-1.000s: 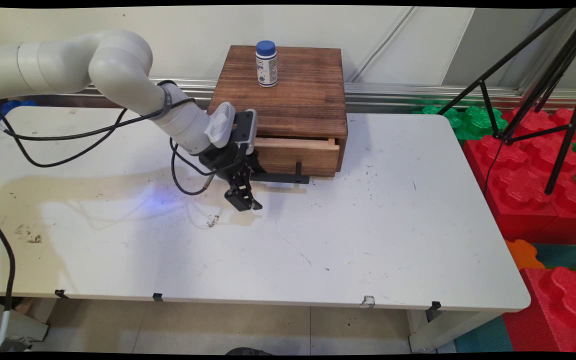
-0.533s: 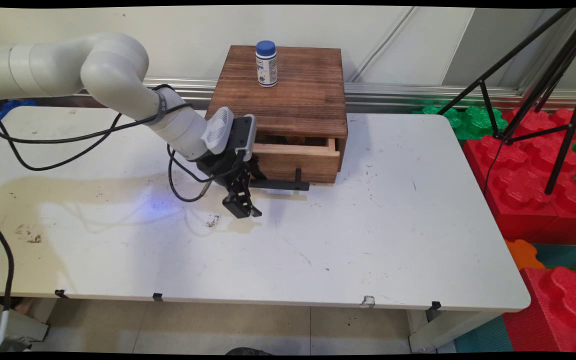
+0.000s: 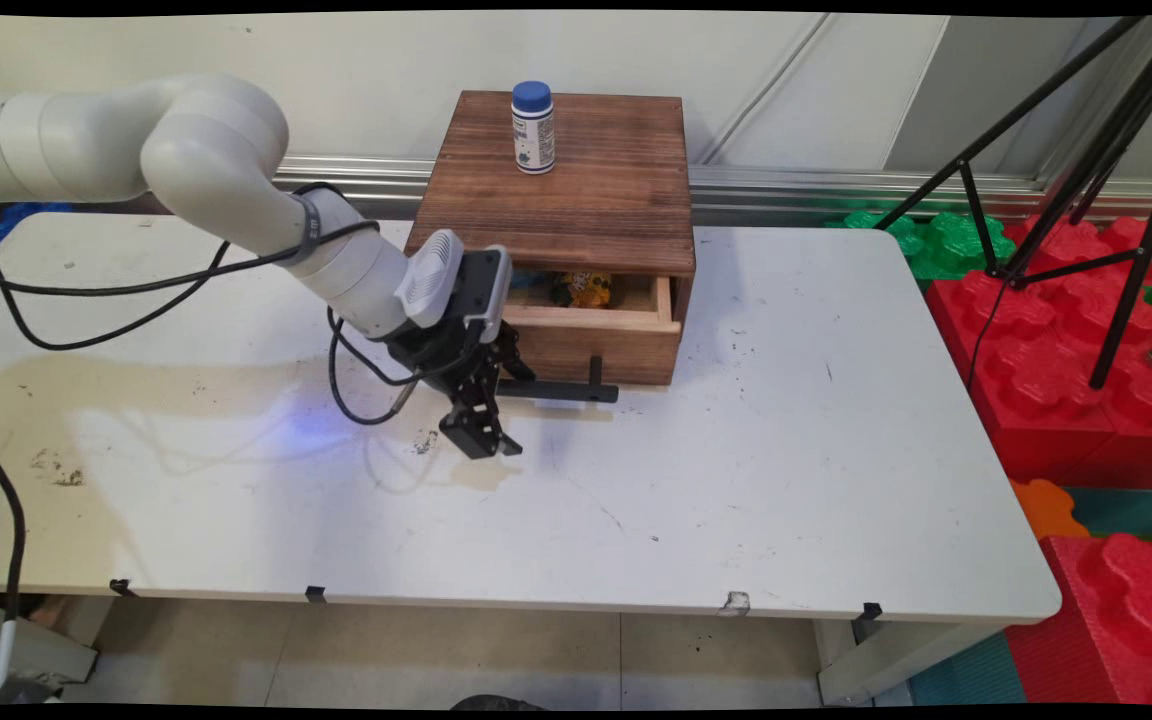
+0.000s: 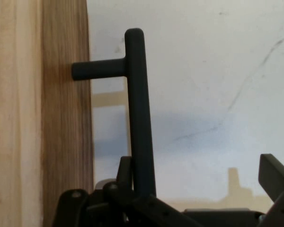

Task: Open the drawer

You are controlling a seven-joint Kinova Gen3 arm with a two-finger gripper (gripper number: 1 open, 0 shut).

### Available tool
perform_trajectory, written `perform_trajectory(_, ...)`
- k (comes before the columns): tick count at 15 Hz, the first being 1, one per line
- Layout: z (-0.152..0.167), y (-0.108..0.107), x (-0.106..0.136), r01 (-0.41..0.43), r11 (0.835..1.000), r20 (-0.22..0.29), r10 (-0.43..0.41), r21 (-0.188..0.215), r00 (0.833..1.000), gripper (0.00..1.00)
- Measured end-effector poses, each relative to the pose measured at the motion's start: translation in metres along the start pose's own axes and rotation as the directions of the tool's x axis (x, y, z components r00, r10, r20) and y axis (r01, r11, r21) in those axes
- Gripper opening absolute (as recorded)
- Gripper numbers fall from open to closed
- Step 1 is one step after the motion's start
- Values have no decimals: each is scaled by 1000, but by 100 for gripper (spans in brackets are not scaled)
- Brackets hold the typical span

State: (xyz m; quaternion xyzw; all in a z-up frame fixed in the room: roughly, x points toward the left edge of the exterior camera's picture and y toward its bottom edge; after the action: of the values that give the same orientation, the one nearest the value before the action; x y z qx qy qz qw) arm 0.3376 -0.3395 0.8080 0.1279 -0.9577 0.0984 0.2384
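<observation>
Drawer [image 3: 596, 335] further out than a second ago, your tool [image 3: 496, 405] drawn back with it toward the counter's [image 3: 786, 450] near side.

Your tool is spread, not pinching. One finger [image 4: 124, 169] sits hooked behind the handle [image 4: 135, 104], in the gap between the bar and the drawer front, and the other finger [image 4: 274, 172] stands well clear on the open side. That hook is why the drawer comes along without a squeeze. The drawer sits partly out of the wooden box [image 3: 576, 190] at the counter's back, enough to show something yellow [image 3: 588, 290] inside. A bottle [image 3: 533, 127] stands upright on the box top, well apart from your tool. The arm leans in low from the left, which keeps the finger level with the bar.
</observation>
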Motion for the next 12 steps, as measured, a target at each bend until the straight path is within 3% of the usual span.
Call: perform_trajectory(12,-4,45,8,-31,998,-22,30,-47,999,100)
